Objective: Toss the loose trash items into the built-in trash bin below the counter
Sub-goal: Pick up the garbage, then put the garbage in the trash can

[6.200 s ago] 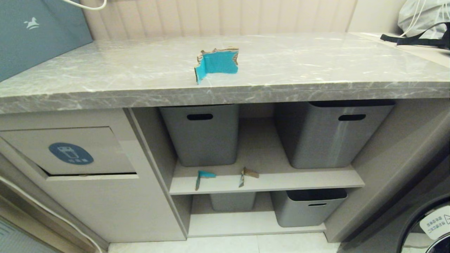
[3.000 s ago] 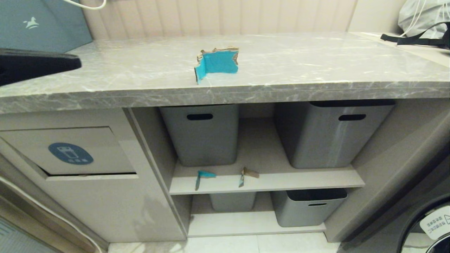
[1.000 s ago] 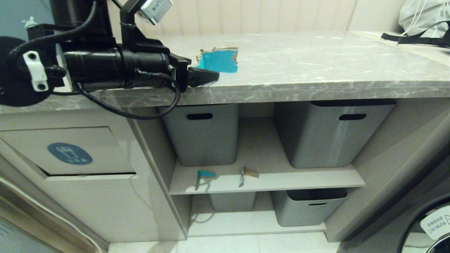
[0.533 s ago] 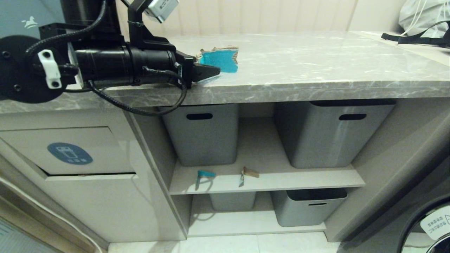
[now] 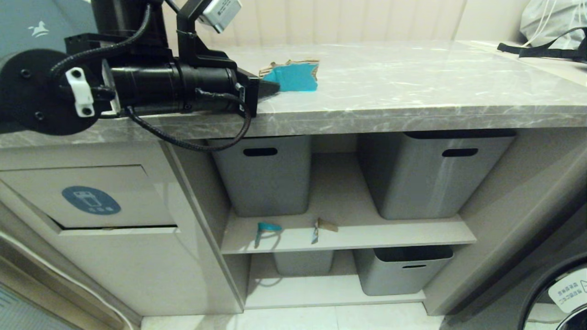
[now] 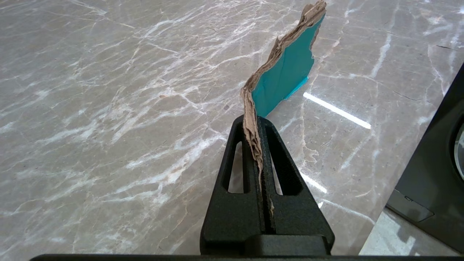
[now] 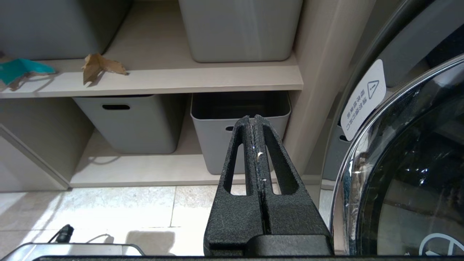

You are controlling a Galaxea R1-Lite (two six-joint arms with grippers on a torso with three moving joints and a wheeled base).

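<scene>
The left gripper (image 6: 259, 127) has just closed its jaws on the bent scrap (image 5: 293, 76) and nudged it along the desk (image 5: 412, 87), so the carry to the bin (image 5: 91, 200) comes next, while the right gripper (image 7: 255, 121) hangs shut and empty.

I see a ribbed beige wall panel (image 5: 321, 20) across the top of the frame. Grey tubs (image 5: 435, 172) sit on open shelves (image 5: 348, 236) mid-frame. Pale floor tiles (image 5: 321, 321) show along the bottom, with a washer door (image 5: 562, 293) at the lower right.

bin flap (image 5: 87, 197) unobstructed; grey tubs (image 5: 263, 176) crowd shelf (image 5: 348, 236)
</scene>
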